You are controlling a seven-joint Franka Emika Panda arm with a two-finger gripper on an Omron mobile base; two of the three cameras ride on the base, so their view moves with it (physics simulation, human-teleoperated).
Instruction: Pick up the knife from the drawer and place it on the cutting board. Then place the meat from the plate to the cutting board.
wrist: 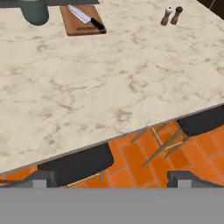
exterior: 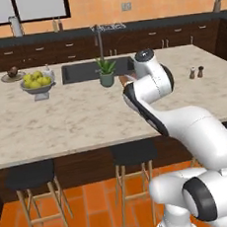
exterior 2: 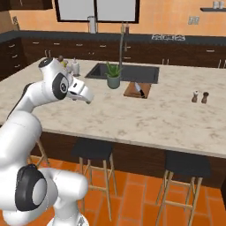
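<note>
1. Across the marble island counter [exterior: 76, 119] everything I need is laid out; it is the biggest thing before me, with stools [exterior: 30, 176] tucked under its near edge.
2. Beside the sink [exterior 2: 128, 73], near the potted plant [exterior 2: 113, 76], sits the cutting board [exterior 2: 132, 90], and the knife [wrist: 87, 19] already lies on it, blade across the wood, black handle toward the board's edge. I judge the first half of the job done.
3. At the far left end of the counter, beyond the fruit bowl [exterior: 37, 84], rests the plate [exterior: 8, 78] with the meat [exterior: 13, 71] on it, a small dark lump, well apart from the board.
4. My gripper [wrist: 111, 177] hangs above the near counter edge, fingers spread wide and holding nothing.
5. So the step in hand, as I judge it, is going for the meat. Next I must swing left toward the plate, come down over the lump with fingers either side, and close gently, since it is small and may slip on the shallow plate.
</note>
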